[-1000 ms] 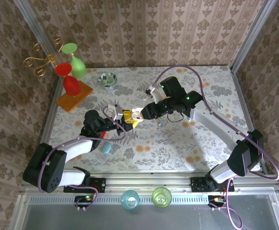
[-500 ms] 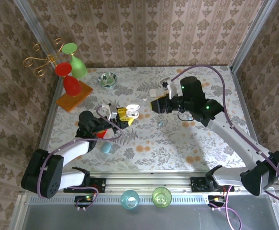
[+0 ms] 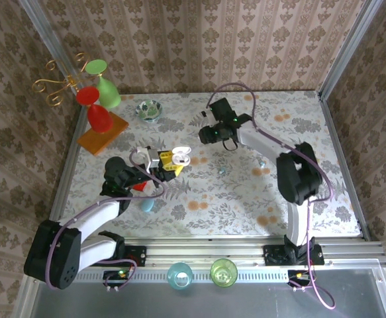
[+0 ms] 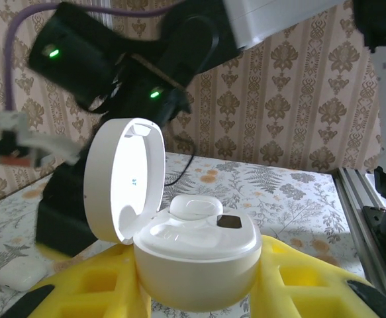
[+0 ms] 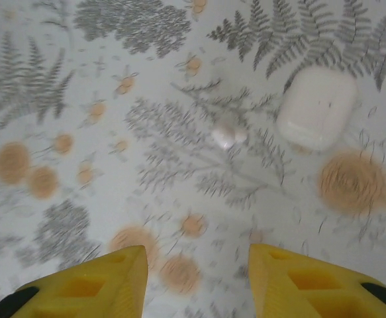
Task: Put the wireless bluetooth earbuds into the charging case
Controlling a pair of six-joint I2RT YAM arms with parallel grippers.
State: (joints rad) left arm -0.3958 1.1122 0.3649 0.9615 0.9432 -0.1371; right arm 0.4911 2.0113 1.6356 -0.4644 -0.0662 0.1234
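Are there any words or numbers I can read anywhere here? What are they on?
No text here can be read.
Inside the lid of the open case: a tiny blue mark, too small to read.
Closed case on the table: blurred, no letters I can make out.

I see my right gripper (image 5: 196, 278) half open over the table (image 5: 60, 218); an earbud (image 5: 229, 134) lies near a closed white case (image 5: 317, 108).
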